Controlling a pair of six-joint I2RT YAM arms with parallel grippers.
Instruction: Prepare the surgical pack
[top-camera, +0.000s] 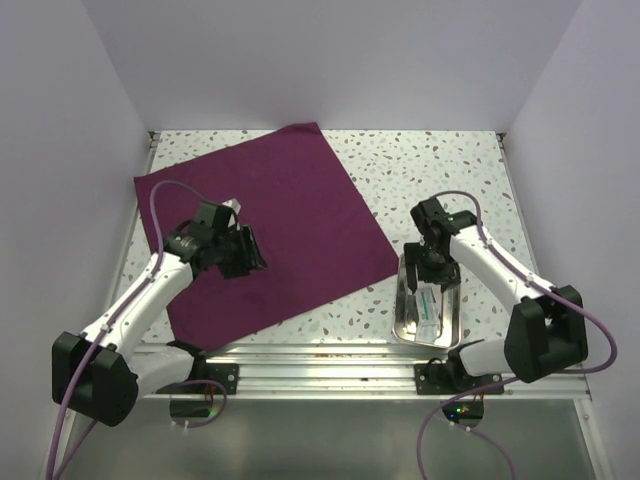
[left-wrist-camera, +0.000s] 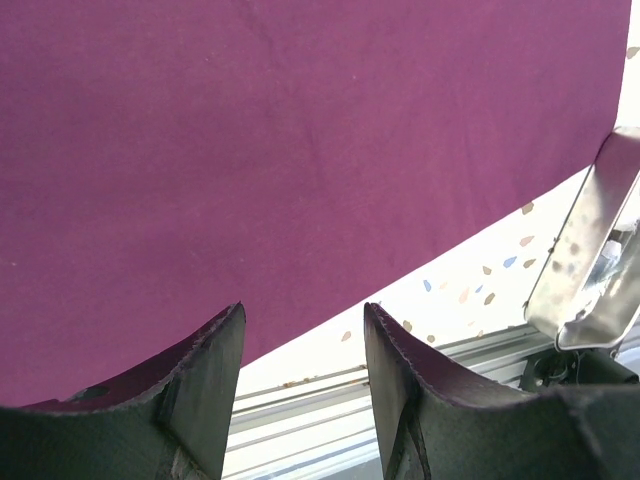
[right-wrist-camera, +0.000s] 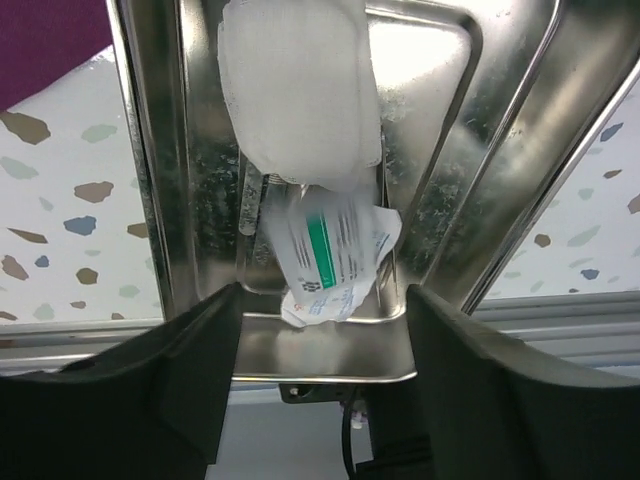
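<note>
The dark purple cloth lies spread flat on the left half of the table. My left gripper hovers over the cloth's near left part, open, with nothing between its fingers. The shiny steel tray sits right of the cloth's near corner, and its end also shows in the left wrist view. Inside lie a white gauze pad and a printed packet with a green stripe. My right gripper hangs above the tray, open, holding nothing.
The table top is speckled terrazzo, closed in by white walls at the back and sides. An aluminium rail runs along the near edge between the two arm bases. The tray's near end lies close to that rail.
</note>
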